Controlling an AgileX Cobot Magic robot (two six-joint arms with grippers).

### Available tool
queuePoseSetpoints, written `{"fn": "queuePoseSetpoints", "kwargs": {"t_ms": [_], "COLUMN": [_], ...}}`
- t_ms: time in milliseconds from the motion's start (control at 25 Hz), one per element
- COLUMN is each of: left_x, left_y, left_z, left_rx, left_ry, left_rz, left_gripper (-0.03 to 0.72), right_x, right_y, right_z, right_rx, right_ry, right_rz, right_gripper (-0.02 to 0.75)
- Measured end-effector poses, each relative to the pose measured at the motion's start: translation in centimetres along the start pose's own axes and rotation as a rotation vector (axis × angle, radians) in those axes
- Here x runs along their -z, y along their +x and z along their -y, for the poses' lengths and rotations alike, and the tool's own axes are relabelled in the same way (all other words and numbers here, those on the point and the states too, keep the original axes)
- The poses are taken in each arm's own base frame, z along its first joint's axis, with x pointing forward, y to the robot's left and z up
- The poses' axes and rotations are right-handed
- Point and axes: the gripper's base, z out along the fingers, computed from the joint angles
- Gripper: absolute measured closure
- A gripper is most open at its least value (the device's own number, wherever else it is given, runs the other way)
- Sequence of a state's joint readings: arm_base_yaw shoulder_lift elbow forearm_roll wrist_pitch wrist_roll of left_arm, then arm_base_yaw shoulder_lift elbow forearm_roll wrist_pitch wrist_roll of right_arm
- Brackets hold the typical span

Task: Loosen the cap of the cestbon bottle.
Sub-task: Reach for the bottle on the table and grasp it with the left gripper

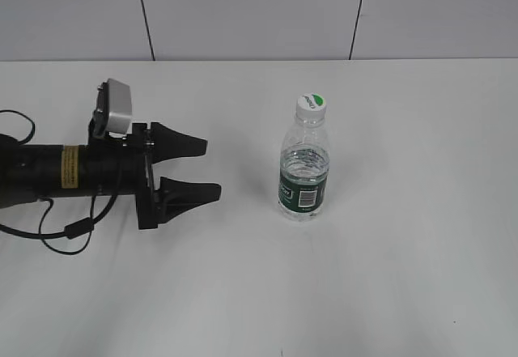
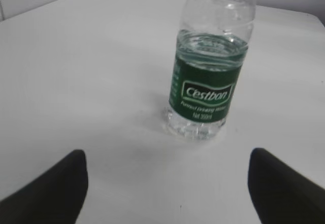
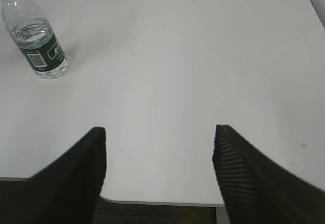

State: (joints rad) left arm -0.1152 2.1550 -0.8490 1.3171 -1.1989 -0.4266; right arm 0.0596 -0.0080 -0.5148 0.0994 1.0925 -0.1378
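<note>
The cestbon bottle (image 1: 304,171) stands upright on the white table, clear and ribbed with a dark green label. Its white cap (image 1: 311,104) with a green patch is on the neck. The bottle also shows in the left wrist view (image 2: 205,82), cap out of frame, and in the right wrist view (image 3: 36,40) at far upper left. My left gripper (image 1: 212,166) is open and empty, lying level to the bottle's left, a short gap away; it also shows in the left wrist view (image 2: 167,168). My right gripper (image 3: 160,142) is open and empty over the table's near edge, far from the bottle.
The white table (image 1: 405,276) stretches around the bottle. A grey panelled wall (image 1: 243,13) stands behind it. The table's near edge (image 3: 152,202) shows under my right gripper. A black cable (image 1: 57,235) loops beside the left arm.
</note>
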Motion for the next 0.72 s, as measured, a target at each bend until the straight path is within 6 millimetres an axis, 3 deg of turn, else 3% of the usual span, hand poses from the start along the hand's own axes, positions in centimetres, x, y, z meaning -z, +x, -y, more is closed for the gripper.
{"fn": "queuePoseSetpoints", "kwargs": {"t_ms": [400,720], "left_x": [-5.4,-8.2], "left_y": [-2.0,-2.6], "left_z": [1.4,1.3], "left_rx": [-0.123,-0.153], "left_ry": [0.075,0.061], "left_rz": [-0.064,-0.068], "left_gripper": [0.104,0.104], "right_x": [0.0,0.0], "right_y": [0.0,0.0], "right_z": [0.0,0.0], "right_rx": [0.0,0.0], "right_ry": [0.0,0.0], "right_rz": [0.0,0.0], "right_gripper": [0.235,0.235]}}
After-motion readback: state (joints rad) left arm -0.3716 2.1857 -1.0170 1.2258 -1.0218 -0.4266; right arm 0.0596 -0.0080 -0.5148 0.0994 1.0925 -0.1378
